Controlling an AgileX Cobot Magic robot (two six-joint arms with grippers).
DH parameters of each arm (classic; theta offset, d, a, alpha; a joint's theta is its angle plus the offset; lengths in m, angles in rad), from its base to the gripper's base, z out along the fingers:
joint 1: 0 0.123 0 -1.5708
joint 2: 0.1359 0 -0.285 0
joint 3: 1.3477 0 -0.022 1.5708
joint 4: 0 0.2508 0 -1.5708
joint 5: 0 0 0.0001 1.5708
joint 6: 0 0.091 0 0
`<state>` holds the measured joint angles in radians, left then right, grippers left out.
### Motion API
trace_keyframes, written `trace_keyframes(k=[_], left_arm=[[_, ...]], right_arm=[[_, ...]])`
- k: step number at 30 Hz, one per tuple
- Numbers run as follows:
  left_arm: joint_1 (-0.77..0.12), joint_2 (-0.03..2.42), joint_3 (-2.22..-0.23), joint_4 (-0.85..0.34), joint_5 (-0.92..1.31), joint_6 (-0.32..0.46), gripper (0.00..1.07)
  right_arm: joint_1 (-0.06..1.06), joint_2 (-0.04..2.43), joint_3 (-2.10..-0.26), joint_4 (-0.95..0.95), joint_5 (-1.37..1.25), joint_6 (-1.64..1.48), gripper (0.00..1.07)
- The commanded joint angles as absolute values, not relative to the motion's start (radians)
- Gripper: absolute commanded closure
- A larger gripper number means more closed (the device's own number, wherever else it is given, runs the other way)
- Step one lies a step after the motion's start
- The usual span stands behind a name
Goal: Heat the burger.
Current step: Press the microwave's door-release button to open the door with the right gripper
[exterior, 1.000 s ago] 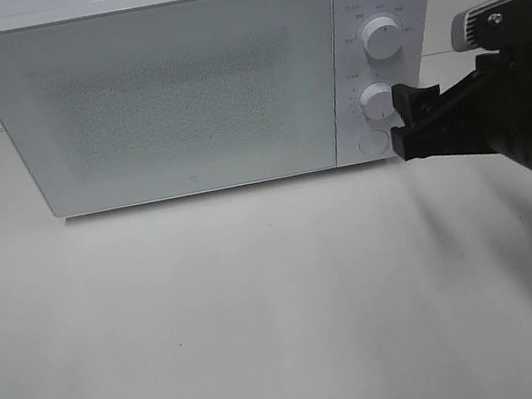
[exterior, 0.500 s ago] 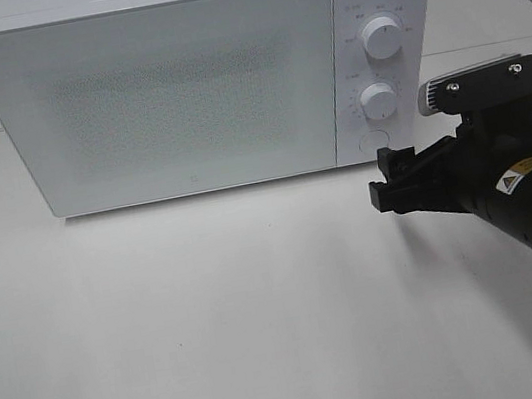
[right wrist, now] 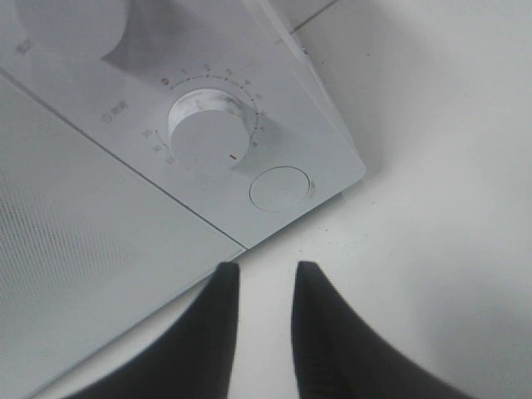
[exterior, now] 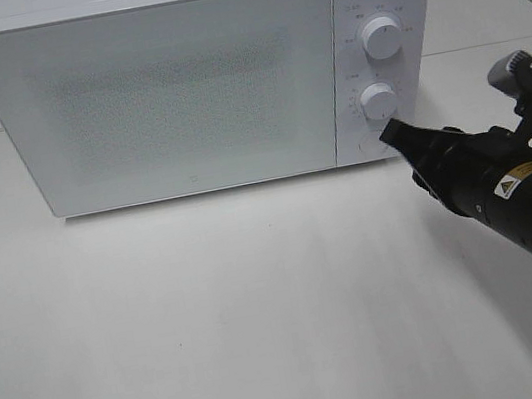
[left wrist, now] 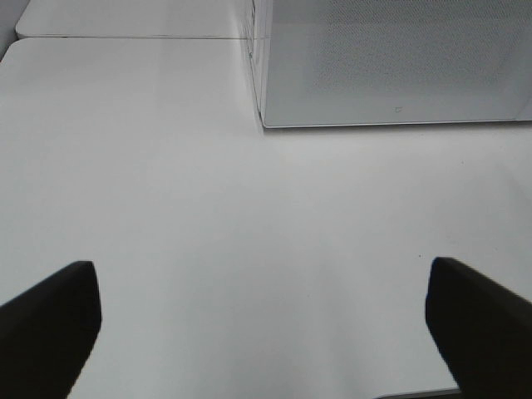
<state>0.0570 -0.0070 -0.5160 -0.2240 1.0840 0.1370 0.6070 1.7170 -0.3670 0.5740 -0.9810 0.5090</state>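
1. On the left, the left pincer (left wrist: 259,266) hung wide open over the bare white surface (exterior: 214,319), holding nothing.
2. The white box-shaped microwave (exterior: 168,93) stood with its door closed. The burger was nowhere in sight; whether it sat inside, I couldn't tell.
3. Below the lower white dial (exterior: 379,101), the round flush button (exterior: 371,142) looked like the step in hand; pressing it squarely seemed next.
4. The right arm reached in low from the right, its right pincer (right wrist: 264,268) just short of that button, only slightly open and empty.

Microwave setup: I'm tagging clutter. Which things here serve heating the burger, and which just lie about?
For the job: microwave; its round button; right gripper.
Not in use: left gripper; table. No burger in view.
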Motion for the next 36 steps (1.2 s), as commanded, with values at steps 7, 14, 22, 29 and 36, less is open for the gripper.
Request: trace_keyframes(k=[7, 14, 22, 29, 36], left_arm=[[0.057, -0.019, -0.516, -0.222, 1.07, 0.137, 0.09], [0.057, -0.019, -0.516, -0.222, 1.07, 0.137, 0.09], [0.057, -0.019, -0.516, -0.222, 1.07, 0.137, 0.09], [0.057, -0.019, -0.516, -0.222, 1.07, 0.137, 0.09], [0.057, -0.019, -0.516, -0.222, 1.07, 0.137, 0.09]], right_arm=[[0.61, 1.717, -0.368, 0.572, -0.981, 1.048, 1.07], [0.61, 1.717, -0.368, 0.572, -0.972, 1.215, 1.07], [0.602, 1.717, -0.37, 0.574, -0.954, 1.211, 1.07], [0.585, 1.717, -0.37, 0.587, -0.954, 1.2, 1.07], [0.506, 1.729, -0.418, 0.494, -0.93, 1.199, 1.07]])
